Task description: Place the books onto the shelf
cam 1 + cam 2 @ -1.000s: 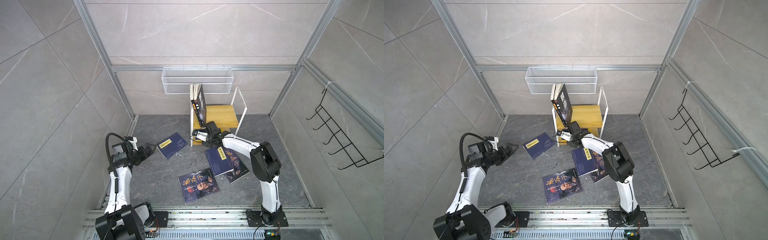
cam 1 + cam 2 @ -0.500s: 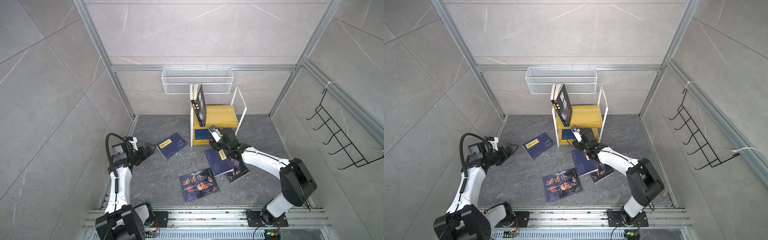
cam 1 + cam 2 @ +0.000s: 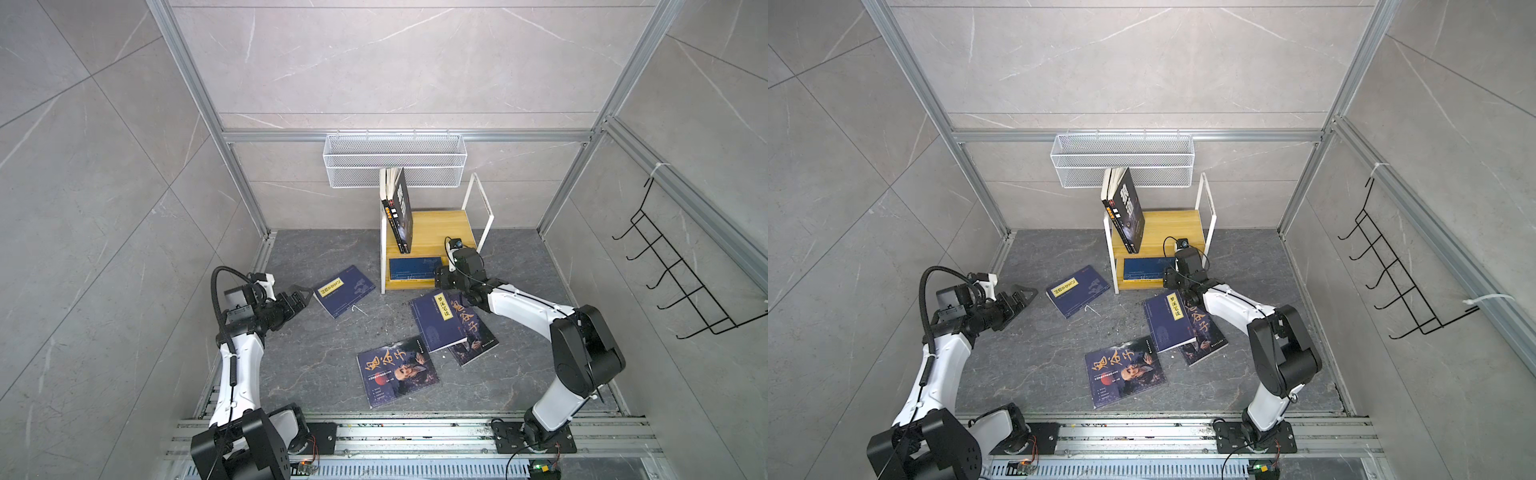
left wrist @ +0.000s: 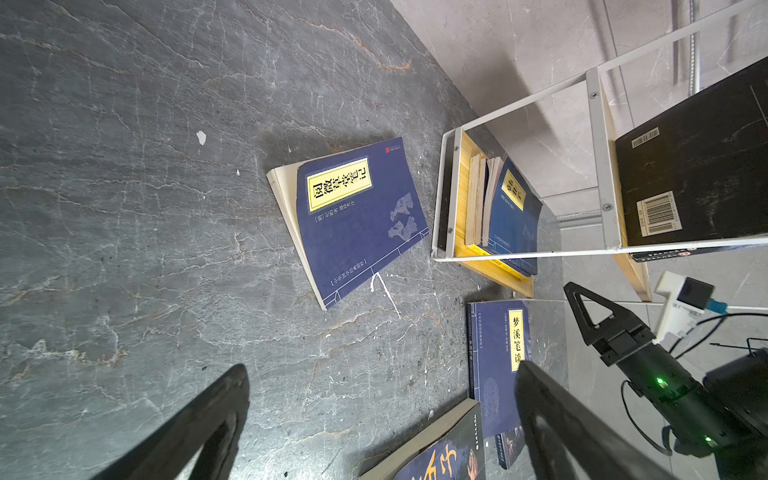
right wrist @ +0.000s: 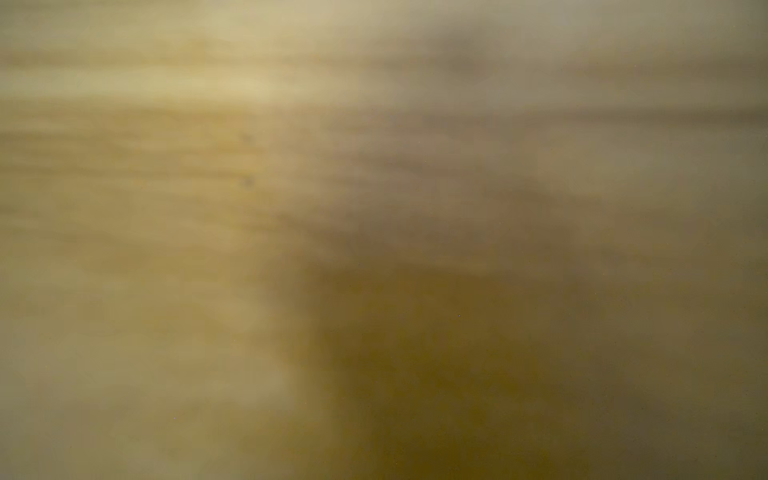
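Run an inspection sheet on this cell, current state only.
Surface: stone floor, dark grey, veined.
Job's things: four floor books, two overlapping; black book stands tilted on the shelf top tier; navy books stacked on lower tier.
Clutter: white flecks on floor.
Pincers: left pincer open, empty, beside leftmost floor book; right pincer at lower tier front, jaws unreadable.
Cables: black hose loops over left arm; thin cable at right wrist.
Surroundings: mesh basket on back wall; hook rack on right wall.

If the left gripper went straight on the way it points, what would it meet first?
Probably the navy book with the yellow label, lying flat on the floor between the open left gripper and the shelf; the gripper's height above the floor is unclear.
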Motion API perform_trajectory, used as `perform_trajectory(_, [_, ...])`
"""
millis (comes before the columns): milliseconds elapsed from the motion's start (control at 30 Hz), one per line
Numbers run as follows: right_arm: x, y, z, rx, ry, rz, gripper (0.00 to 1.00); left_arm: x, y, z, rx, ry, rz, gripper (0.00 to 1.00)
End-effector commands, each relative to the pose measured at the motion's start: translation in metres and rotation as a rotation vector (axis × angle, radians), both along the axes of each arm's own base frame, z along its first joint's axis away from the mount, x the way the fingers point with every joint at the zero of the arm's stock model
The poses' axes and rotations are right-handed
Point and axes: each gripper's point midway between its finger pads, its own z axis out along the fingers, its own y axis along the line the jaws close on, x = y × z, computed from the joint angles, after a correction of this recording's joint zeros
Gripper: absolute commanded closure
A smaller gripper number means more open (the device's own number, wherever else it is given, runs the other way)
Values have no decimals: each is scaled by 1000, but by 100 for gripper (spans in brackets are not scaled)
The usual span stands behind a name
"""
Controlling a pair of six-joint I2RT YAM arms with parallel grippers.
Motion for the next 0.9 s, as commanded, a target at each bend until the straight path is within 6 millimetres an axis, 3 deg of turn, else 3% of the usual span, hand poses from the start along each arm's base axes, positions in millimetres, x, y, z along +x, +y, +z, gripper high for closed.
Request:
perform_trajectory(0, [8, 8, -2, 48, 34, -21, 26, 3, 1, 5, -9, -25, -2, 0])
perform_trajectory(267, [20, 9, -11, 91, 73, -51, 31, 3, 2, 6, -15, -25, 4, 0])
perform_trajectory(700, [20, 6, -39, 126, 146, -85, 35, 2, 1, 6, -17, -28, 2, 0])
perform_trajectory(867, [3, 2, -21, 191, 57, -68, 35, 1, 1, 8, -14, -27, 3, 0])
